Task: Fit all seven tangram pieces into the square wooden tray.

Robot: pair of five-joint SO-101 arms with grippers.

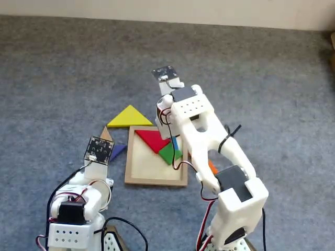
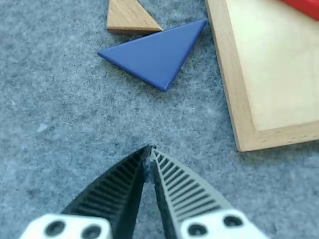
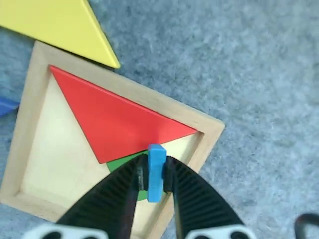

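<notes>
Right gripper [image 3: 155,167]: we found it clamped on the light blue piece [image 3: 156,154], held edge-up over the right side of the tray [image 3: 149,102].
Light blue piece: we judged it light, rigid and smooth-faced. A pinch across the flat faces suited it, but a loose grip could let it slip.
Tray: it held the red triangle [image 3: 119,124] and a green piece [image 3: 122,163].
Left gripper [image 2: 149,150]: its jaws were together on nothing, above the carpet [image 2: 60,114] by the tray's near-left corner.
Loose pieces: the dark blue triangle [image 2: 157,52] and the wooden triangle [image 2: 129,17] lay left of the tray. The yellow triangle [image 3: 55,25] lay at its far rim.
Hidden: the right gripper masked the light blue piece's outline. The right arm covered most of an orange piece [image 1: 212,167], and we could not tell its shape.
</notes>
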